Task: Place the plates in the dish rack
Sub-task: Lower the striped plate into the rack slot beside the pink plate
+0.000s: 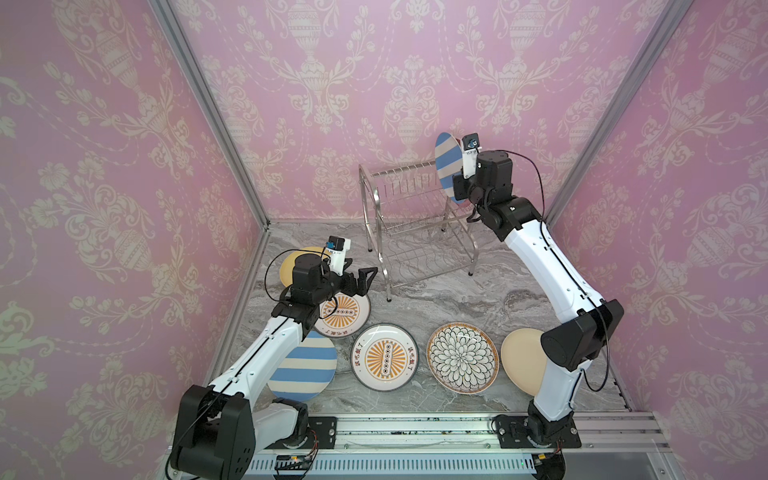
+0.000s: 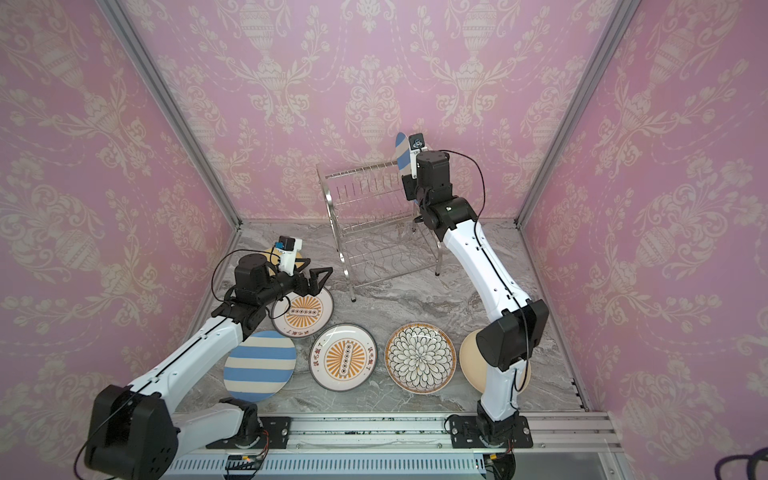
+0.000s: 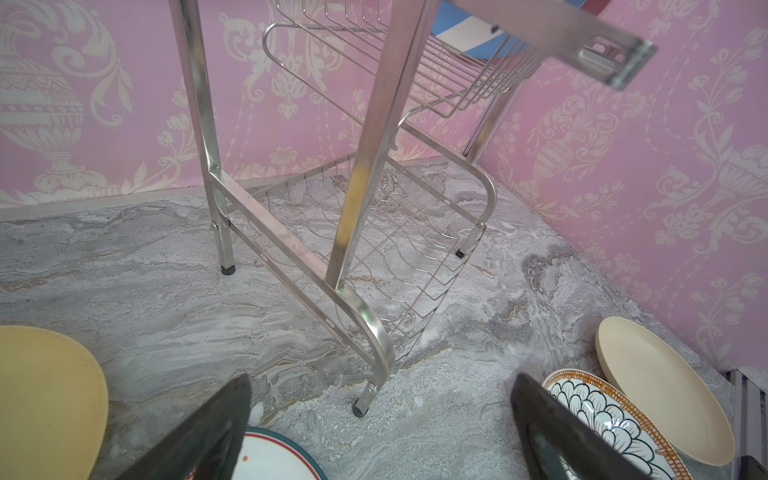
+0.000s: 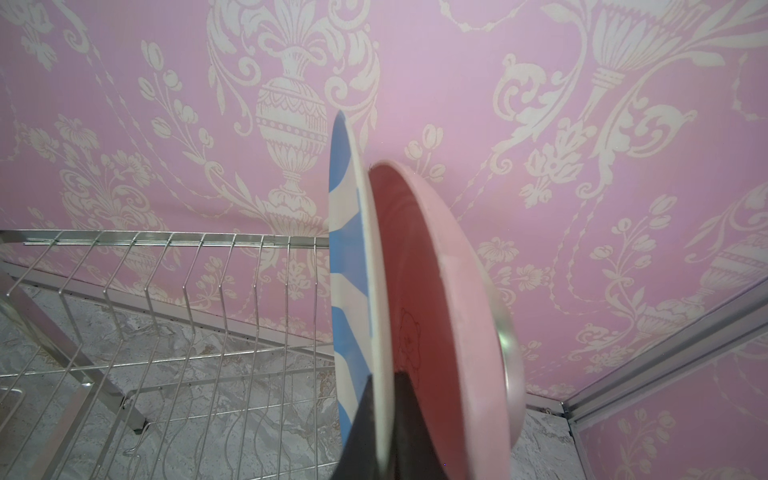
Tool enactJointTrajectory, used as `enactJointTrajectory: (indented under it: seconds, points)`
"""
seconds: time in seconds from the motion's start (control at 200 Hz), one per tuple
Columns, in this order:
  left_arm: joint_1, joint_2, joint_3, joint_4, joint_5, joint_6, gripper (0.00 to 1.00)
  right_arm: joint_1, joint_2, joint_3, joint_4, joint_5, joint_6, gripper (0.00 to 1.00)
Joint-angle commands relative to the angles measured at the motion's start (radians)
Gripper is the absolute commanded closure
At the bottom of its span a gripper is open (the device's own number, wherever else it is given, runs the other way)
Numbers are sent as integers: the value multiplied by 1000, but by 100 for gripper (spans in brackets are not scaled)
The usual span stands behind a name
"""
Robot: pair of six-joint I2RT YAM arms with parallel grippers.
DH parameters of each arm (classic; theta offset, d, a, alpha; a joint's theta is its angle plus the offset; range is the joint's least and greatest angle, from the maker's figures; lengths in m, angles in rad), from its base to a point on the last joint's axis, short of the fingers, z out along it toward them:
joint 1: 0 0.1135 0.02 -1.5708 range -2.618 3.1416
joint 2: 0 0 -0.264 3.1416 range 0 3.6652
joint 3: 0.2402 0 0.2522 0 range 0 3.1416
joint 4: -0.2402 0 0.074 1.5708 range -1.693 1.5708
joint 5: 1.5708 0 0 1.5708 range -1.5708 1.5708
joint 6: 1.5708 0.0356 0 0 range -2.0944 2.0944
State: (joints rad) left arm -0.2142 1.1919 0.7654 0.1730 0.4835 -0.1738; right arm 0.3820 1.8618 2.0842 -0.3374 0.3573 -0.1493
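You are holding a striped plate on edge at the dish rack's upper tier.

Your right gripper is pinching the rim of a blue-white striped plate, keeping it upright at the right end of the dish rack, just beside a pink plate standing there. Your left gripper is hovering empty, jaws wide apart, over a sunburst plate near the yellow plate; both are lying on the marble tabletop.
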Motion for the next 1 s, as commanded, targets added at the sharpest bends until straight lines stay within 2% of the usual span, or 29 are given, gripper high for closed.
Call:
enactJointTrajectory:
  seconds: [0.0, 0.025, 0.13, 0.24, 0.51, 0.876, 0.931, 0.996]
  points:
    - [11, -9, -10, -23, -5, -21, 1, 0, -7, -20, 12, -2, 38, 94]
    - [10, -9, -9, -23, -5, -22, 1, 0, -7, -18, 12, -6, 39, 91]
    - [9, -9, -12, -22, -5, -24, 1, -3, -3, 4, 3, -22, 48, 91]
    - [12, -9, -15, -17, -6, -27, 1, -3, 3, 34, -13, -36, 53, 95]
    - [11, -4, -15, -21, -5, -23, 1, -3, -2, 30, -36, -34, 67, 96]
    - [10, -10, -18, -21, 9, -33, 1, 0, -41, -56, -31, 14, 55, 88]
    - [10, -11, -20, -21, 8, -33, 1, -2, -38, -58, -32, 15, 50, 83]
    - [11, -12, -21, -20, 5, -32, 1, -3, -31, -55, -37, 16, 48, 82]
